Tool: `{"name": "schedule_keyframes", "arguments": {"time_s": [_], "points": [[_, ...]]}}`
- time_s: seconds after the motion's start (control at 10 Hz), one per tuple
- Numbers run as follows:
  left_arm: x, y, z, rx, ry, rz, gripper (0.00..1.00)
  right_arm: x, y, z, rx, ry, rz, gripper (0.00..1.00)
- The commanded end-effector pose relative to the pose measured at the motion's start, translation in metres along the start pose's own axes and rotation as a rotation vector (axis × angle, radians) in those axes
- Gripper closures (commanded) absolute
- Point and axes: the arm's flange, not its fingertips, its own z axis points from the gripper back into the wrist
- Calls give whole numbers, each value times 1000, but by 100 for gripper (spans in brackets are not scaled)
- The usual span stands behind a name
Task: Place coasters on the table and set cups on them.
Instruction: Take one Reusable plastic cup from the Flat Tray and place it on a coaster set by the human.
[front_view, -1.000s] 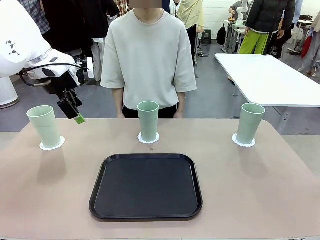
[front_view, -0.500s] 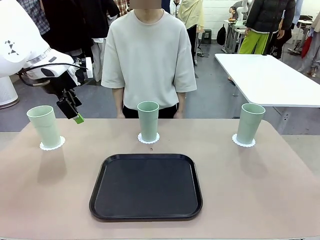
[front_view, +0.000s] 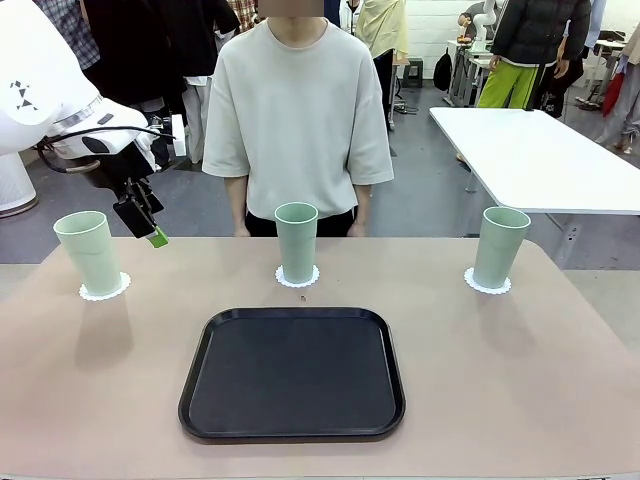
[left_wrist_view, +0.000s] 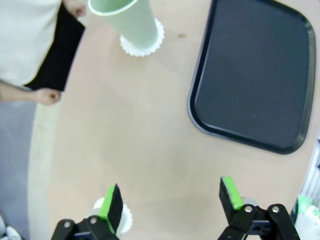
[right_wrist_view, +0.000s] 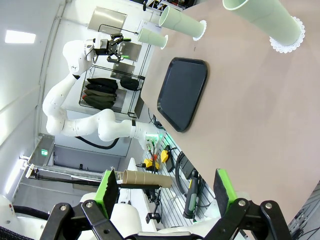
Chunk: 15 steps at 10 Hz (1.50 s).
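- Three cups stand upright on the counter (front_view: 560, 390), each on its own coaster, in a row along the far side.
- The left cup (front_view: 90, 253) sits on the left coaster (front_view: 104, 291), near the counter's left edge.
- The middle cup (front_view: 296, 242) sits on the middle coaster (front_view: 297, 277), just in front of the person (front_view: 297, 110).
- The right cup (front_view: 500, 246) sits on the right coaster (front_view: 486, 283).
- A black tray (front_view: 292, 372) lies on the near side of the middle cup, with nothing on it (a small dark speck lies between coaster and tray).
- The left end effector (front_view: 150, 225) hangs in the air just right of the left cup's rim, jaws apart, gripping nothing; it touches no cup.
- In its own wrist view the right end effector (right_wrist_view: 167, 190) is raised over the counter, jaws wide, nothing between them.
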Motion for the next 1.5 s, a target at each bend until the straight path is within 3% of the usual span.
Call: {"name": "schedule_keyframes", "arguments": {"time_s": [0.0,0.8,1.0,1.1,1.2,1.3,1.4], "points": [[-4,-1,2,-6,2,-23,0,-1,2,-2,3,-12,-8,0],[0,0,0,0,0,0,0,-1,2,-2,3,-12,-8,0],[-26,-22,36,-206,-284,440,0,-1,2,-2,3,-12,-8,0],[-47,-12,61,-369,-341,560,0,-1,2,-2,3,-12,-8,0],[-70,-11,76,-533,-371,662,0,-1,2,-2,3,-12,-8,0],[-96,-18,80,-622,-295,765,0,-1,2,-2,3,-12,-8,0],[-117,-17,84,-616,-239,864,0,-1,2,-2,3,-12,-8,0]]}}
